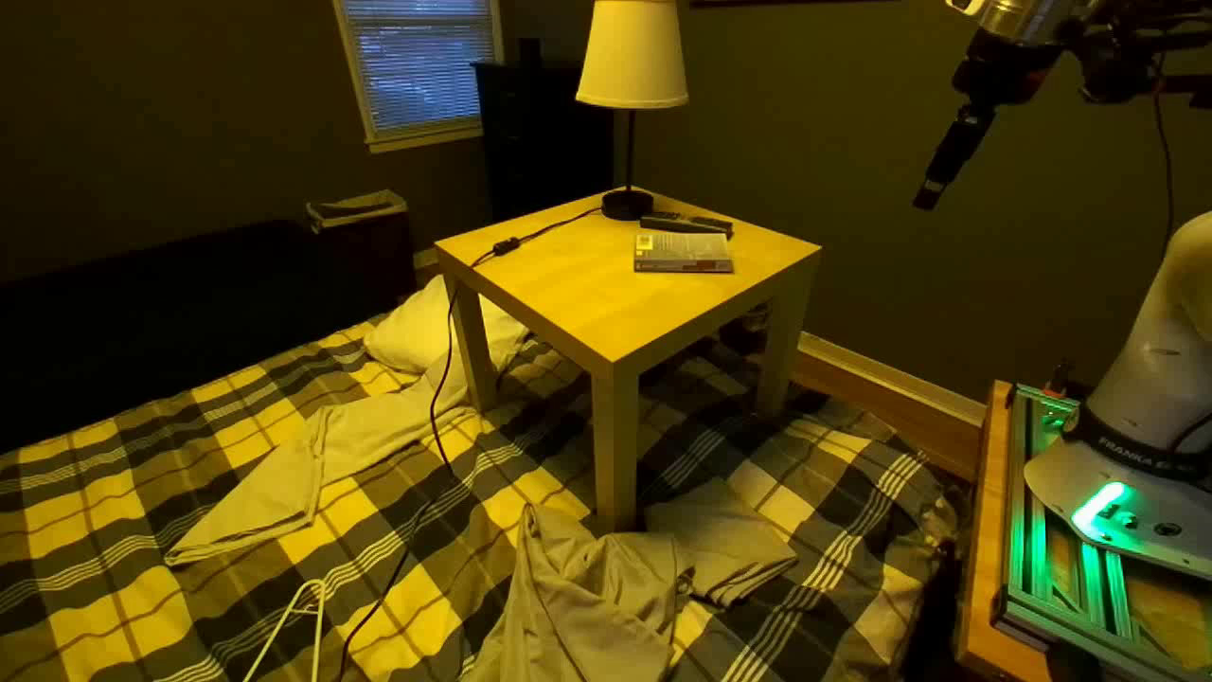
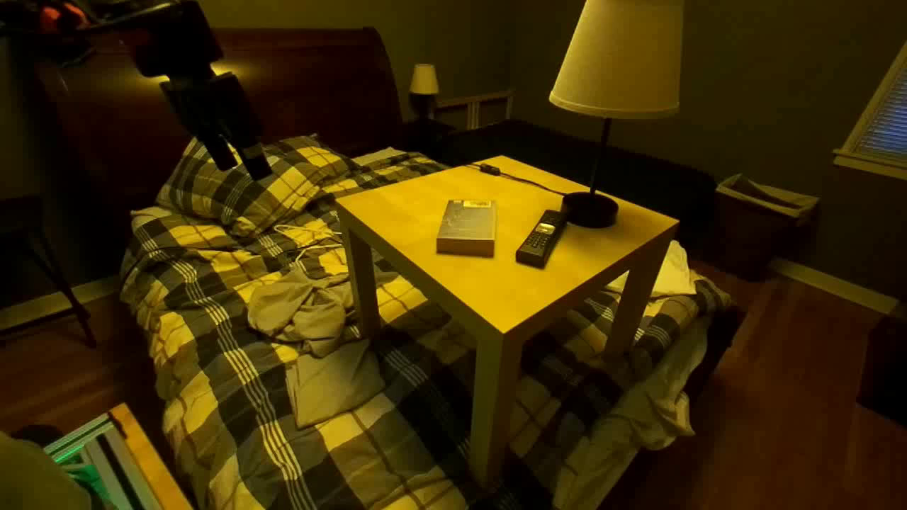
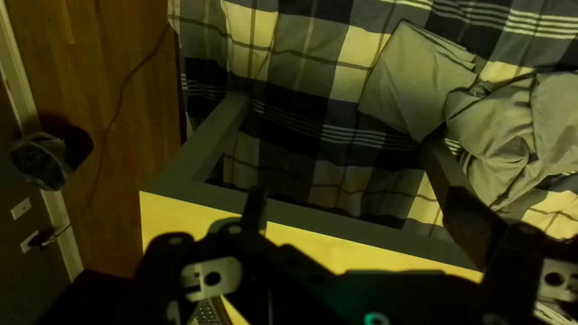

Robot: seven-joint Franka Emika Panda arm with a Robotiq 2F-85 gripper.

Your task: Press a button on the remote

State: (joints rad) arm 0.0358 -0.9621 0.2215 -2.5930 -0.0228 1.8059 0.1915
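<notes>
The remote (image 2: 541, 239) is a slim dark bar with a light screen and small keys. It lies flat on the light wooden table (image 2: 425, 188), between the lamp base and a box. In an exterior view the remote (image 1: 687, 224) is partly behind the box. In the wrist view only a keyed corner of the remote (image 3: 207, 314) shows at the bottom edge, the rest hidden by the gripper. My gripper (image 2: 242, 164) is open and empty, its two fingers apart. It hangs in the air away from the table, higher than the tabletop, also seen in an exterior view (image 1: 928, 195) and the wrist view (image 3: 359, 198).
A grey box (image 2: 468, 227) lies beside the remote. A tall lamp (image 2: 589, 210) with a white shade stands behind the remote. Its cord with a switch (image 1: 507, 246) crosses the tabletop. The table stands on a plaid bed (image 1: 379, 530) with crumpled grey cloth (image 1: 597, 587).
</notes>
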